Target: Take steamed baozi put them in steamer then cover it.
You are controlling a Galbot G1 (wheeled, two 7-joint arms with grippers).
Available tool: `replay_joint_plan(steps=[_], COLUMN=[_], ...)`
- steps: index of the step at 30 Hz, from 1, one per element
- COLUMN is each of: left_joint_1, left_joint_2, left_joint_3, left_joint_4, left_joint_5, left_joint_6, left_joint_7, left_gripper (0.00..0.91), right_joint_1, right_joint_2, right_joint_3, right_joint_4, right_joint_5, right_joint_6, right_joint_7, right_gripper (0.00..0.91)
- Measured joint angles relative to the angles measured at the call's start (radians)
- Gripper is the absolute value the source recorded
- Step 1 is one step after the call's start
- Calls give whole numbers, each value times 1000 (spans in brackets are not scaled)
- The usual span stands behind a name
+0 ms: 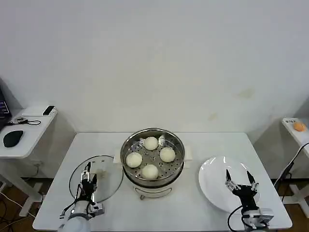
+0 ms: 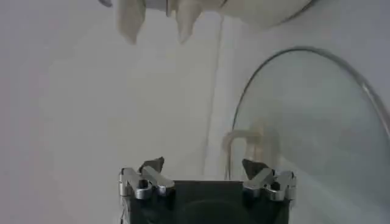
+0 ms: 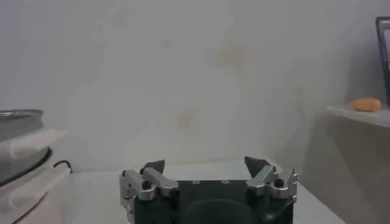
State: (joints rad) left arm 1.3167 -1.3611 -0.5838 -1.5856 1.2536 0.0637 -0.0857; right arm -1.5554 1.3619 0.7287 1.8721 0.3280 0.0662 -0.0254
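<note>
Inside steamer point(image 1: 153, 145), four baozi point(image 1: 150, 143) (uncovered, seemingly)

The left gripper point(image 1: 87, 175) sat low at the robot's near left, its dark fingers pointing forward and spread apart with nothing between them. The right gripper point(image 1: 240, 178) sat higher at the near right, fingers likewise splayed wide and holding nothing. The left wrist was raised little, the arms drawn in close to the body.

The white surface point(image 1: 203, 142) carries the steamer point(image 1: 152, 162) at its middle; the glass cover point(image 1: 96, 177) lies flat just left of it, a white plate point(image 1: 217, 183) right of it.
</note>
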Motion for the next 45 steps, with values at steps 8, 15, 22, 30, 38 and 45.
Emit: replay_joint_plan(steps=[8, 15, 22, 30, 38, 45], left_joint_1=[-39, -71, -96, -109, -105, -91], left_joint_2=[4, 5, 5, 4, -5, -6], left_joint_3=[-4, -5, -3, 2, 6, 6], left_joint_4=[32, 61, 89, 122, 136, 119], left_joint_5=[-8, -27, -48, -73, -86, -85], left_joint_6=[0, 0, -3, -10, -9, -9], left_joint_7=[4, -2, -18, -29, -43, -38], left_gripper=[907, 907, 292, 0, 0, 0], right_joint_1=[-4, -8, -13, -14, -12, -9], right_joint_2=[13, 25, 29, 34, 34, 27], right_joint_3=[3, 2, -2, -5, -8, -9], right_joint_4=[-4, -11, -14, -20, -31, -30], right_joint_5=[-11, -24, -38, -49, -57, -61], right_joint_6=[4, 10, 15, 24, 35, 37], right_joint_7=[-2, -2, -10, -13, -16, -22], right_gripper=[907, 907, 907, 907, 907, 907])
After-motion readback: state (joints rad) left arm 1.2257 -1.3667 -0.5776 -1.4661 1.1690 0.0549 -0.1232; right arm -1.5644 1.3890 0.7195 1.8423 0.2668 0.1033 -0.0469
